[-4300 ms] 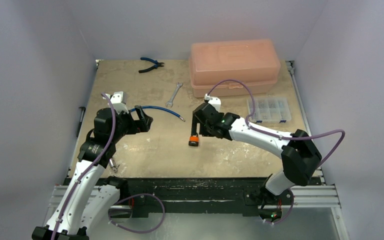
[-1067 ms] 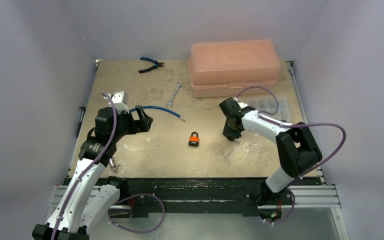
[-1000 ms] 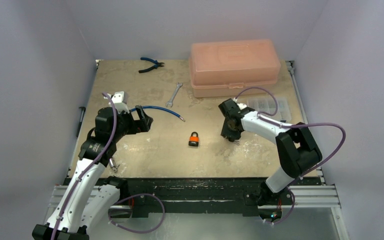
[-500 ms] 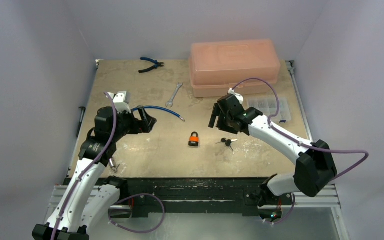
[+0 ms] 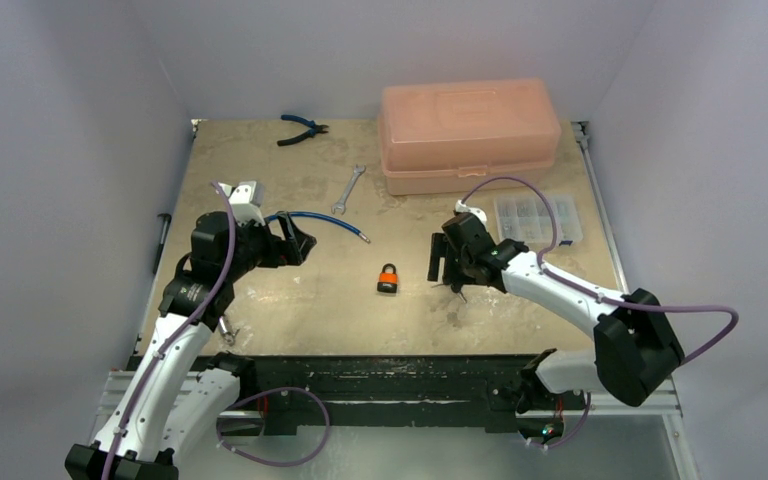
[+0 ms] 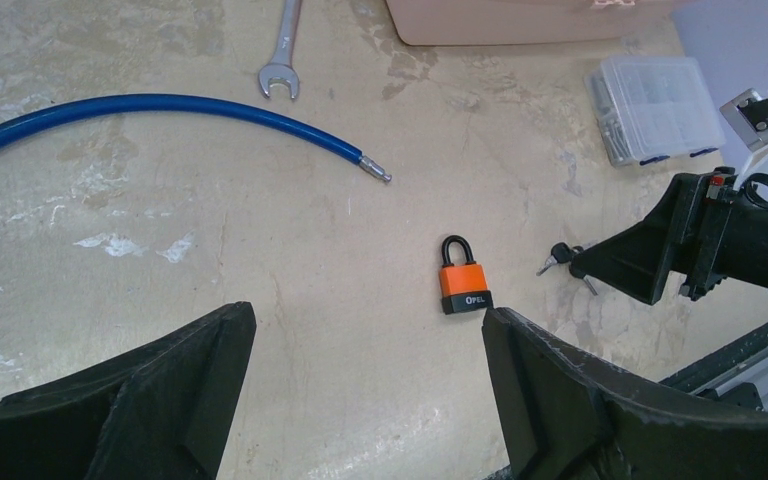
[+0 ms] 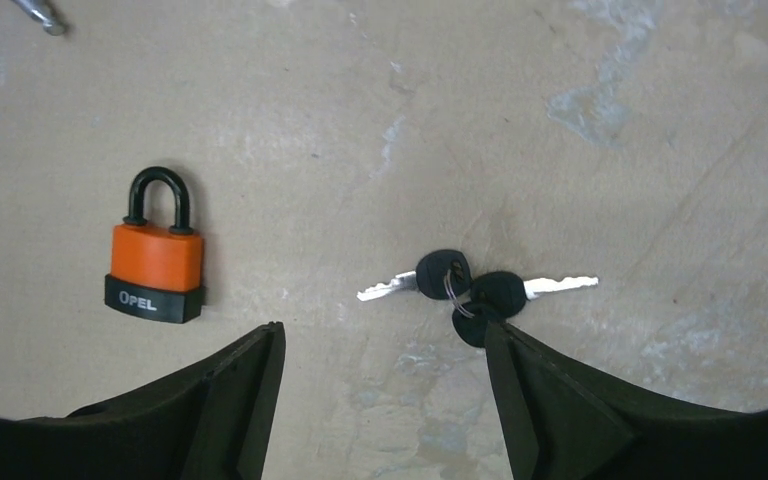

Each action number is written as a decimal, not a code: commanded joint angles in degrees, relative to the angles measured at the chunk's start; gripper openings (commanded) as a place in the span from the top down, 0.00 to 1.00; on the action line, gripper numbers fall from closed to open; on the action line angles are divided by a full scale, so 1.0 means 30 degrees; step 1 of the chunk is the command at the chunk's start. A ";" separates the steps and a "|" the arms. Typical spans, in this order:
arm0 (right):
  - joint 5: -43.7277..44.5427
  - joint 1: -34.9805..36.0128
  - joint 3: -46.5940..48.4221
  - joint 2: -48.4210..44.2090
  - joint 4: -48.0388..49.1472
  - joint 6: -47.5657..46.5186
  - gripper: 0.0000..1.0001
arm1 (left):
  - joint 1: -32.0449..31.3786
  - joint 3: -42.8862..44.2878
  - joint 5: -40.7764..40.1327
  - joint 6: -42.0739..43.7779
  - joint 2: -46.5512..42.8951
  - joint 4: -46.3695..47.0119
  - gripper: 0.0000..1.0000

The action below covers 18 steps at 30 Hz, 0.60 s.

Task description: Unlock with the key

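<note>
- Table (image 5: 300, 305): a scuffed tan worktop; the task's things lie in its near middle, which I judge puts them within reach of both arms.
- Salmon plastic toolbox (image 5: 470, 130): shut, at the far edge, well apart from the work.
- Right gripper (image 7: 380, 400): jaws spread wide with nothing between them; it hangs low over the bunch of keys (image 7: 470, 290), pointing down at the table; the spread is probably meant to straddle the flat bunch.
- Left gripper (image 6: 370, 400): also wide apart and empty; held off the table at the left and aimed at the padlock, likely to steady its body.
- Blue hose (image 6: 160, 105): curves across the left side, its metal tip short of the padlock; not in the way.
- Clear parts organiser (image 5: 538, 218): lid shut, just in front of the toolbox at the right.
- Open-ended wrench (image 5: 348, 189) and blue-handled pliers (image 5: 302, 128): lying farther back, apart from the task.
- Orange padlock (image 7: 157, 262): flat on its back between the grippers, shackle pointing away from the arms and seated on both legs, so it looks locked.
- Keys: black-headed, on one ring, flat on the table just right of the padlock, not touching it; two blades splay opposite ways.
</note>
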 commanded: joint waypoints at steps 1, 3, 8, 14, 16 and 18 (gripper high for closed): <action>-0.0879 -0.0063 0.0286 0.0461 0.2506 -0.3138 0.20 | 0.0127 0.0036 0.0178 0.0375 -0.0094 0.0689 0.10; -0.0974 -0.0073 0.0451 0.1326 0.2281 -0.3759 0.20 | 0.0127 0.0031 0.0026 0.0377 -0.0147 0.0662 0.10; -0.0295 -0.0262 0.0529 0.2361 0.1889 -0.4114 0.20 | 0.0127 0.0051 -0.0053 0.0378 -0.0098 0.0626 0.10; -0.0556 -0.0582 0.0540 0.3882 0.1725 -0.3735 0.28 | 0.0127 0.0074 -0.0113 0.0404 -0.0148 0.0574 0.11; -0.0881 -0.0641 0.0595 0.4592 0.1869 -0.3633 0.33 | 0.0127 0.0065 -0.0142 0.0406 -0.0148 0.0567 0.11; -0.1056 -0.0672 0.0745 0.5474 0.1664 -0.3540 0.41 | 0.0127 0.0080 -0.0168 0.0407 -0.0119 0.0550 0.11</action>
